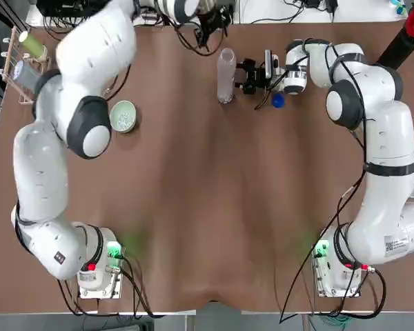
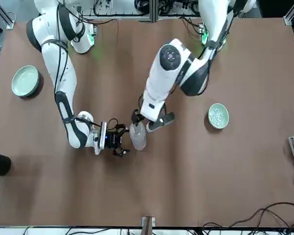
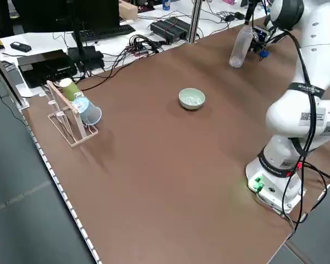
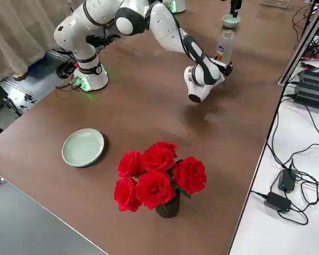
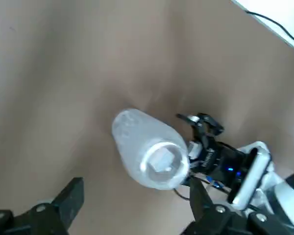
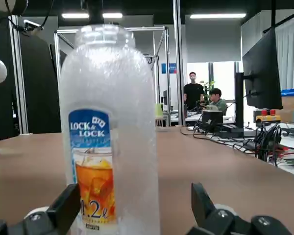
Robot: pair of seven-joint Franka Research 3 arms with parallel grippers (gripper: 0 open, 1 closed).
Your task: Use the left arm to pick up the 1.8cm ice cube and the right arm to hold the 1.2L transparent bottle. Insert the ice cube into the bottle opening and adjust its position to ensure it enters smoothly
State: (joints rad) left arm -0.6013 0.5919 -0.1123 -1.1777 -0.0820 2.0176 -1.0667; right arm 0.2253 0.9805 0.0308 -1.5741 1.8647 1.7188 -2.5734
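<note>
- Both sets of jaws stand apart: the left gripper hangs open above the tall clear frosted plastic bottle, and the right gripper lies low on the brown table, its fingers spread either side of the bottle's base without clearly closing on it.
- That bottle stands upright near the middle of the table's far edge, uncapped, with a printed label showing in the right wrist view.
- Looking down through the open mouth from the left wrist view, a small whitish translucent ice cube sits in the neck.
- A small blue round cap lies on the table beside the right gripper.
- A pale green bowl holding small clear pieces sits toward the left edge.
- A wooden rack with cups stands at the far left corner.
- A pale green plate and a vase of red roses sit along the right edge.
</note>
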